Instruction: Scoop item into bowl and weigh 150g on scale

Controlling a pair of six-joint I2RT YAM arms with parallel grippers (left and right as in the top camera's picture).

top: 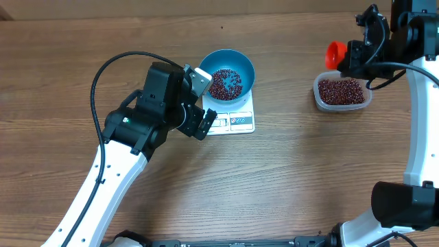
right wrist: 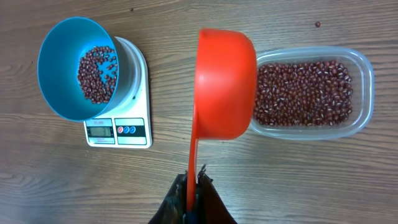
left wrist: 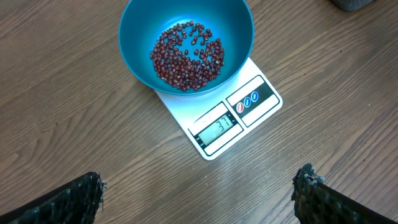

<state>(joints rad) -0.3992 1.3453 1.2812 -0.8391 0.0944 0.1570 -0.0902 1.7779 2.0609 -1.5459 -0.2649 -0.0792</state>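
Beans (left wrist: 186,55), small, dark red-brown, sit in the round blue bowl (left wrist: 236,25) atop the white rectangular scale (left wrist: 180,112) for weighing. The right gripper (right wrist: 193,193) pinches the red plastic scoop (right wrist: 225,84) by its handle, probably for refilling. The left gripper (left wrist: 199,190) gapes, empty.

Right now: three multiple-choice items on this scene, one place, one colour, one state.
1. Where does the bowl stand? A) bare table B) on the scale C) on a shelf
2. What colour is the scoop? A) red B) green C) white
3. How are the right fingers? A) open, empty B) shut on the bowl C) shut on the scoop's handle
Answers: 1 B, it covers the scale's platform; 2 A, plainly red in the right wrist view; 3 C, the handle runs down between them.
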